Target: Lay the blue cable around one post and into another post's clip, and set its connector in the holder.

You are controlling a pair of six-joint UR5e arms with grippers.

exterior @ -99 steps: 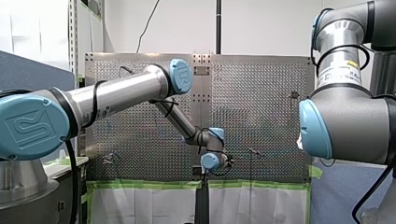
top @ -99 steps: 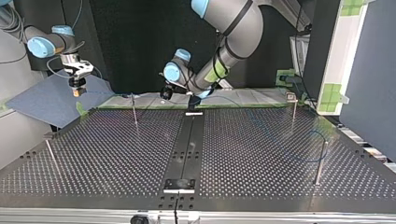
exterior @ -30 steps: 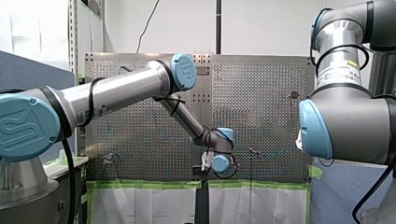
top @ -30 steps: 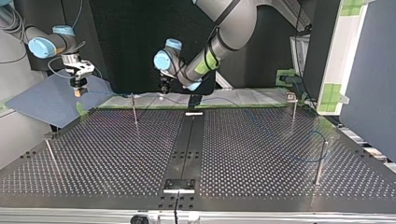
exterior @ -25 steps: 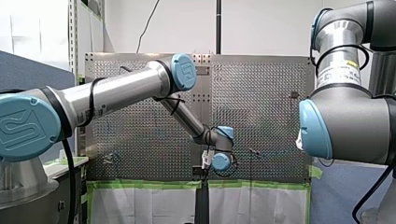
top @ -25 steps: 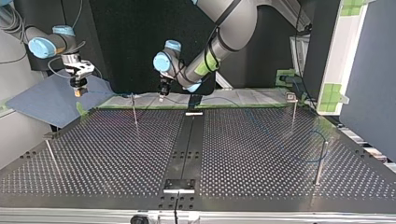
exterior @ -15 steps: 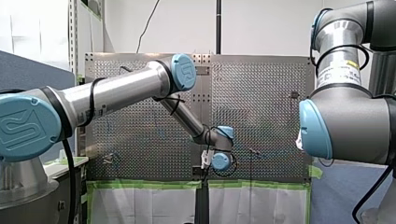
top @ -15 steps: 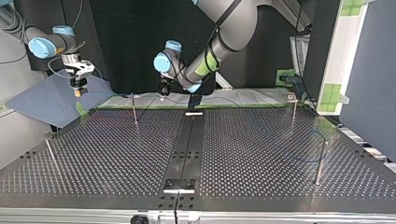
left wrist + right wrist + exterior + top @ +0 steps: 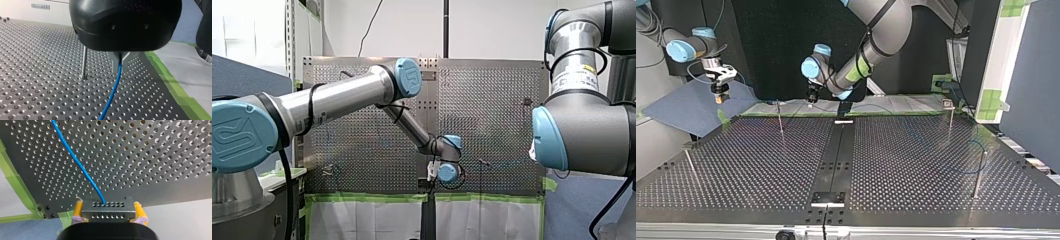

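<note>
- Blue cable [image 9: 111,95] is pinched between the pale fingertips of my left gripper [image 9: 119,62], which are clenched on it just above the table [image 9: 37,75]. Below the grip it runs on over the holes toward the wrist camera.
- A thin metal post [image 9: 84,62] stands upright just beside that gripper, apart from the cable.
- In the top view this gripper hangs at about twelve o'clock, over the table's far edge, with the post near it on its nine o'clock side.
- At about three o'clock in the top view the cable curves close by a second post [image 9: 979,170]. I cannot tell whether it goes round it.
- My right gripper [image 9: 107,207] is grasping the connector [image 9: 107,213], a small metal block with rows of holes, between its yellow pads [image 9: 78,210]. The cable leaves the middle of the block and runs away across the table ahead.
- In the top view that gripper is in the air at ten o'clock, off the table's corner, above a blue-grey sheet [image 9: 681,107].
- Green tape [image 9: 172,82] lines the table's edge beside my left gripper.
- In the front view my left arm [image 9: 337,97] reaches from nine o'clock to the middle of the table's near edge.
</note>
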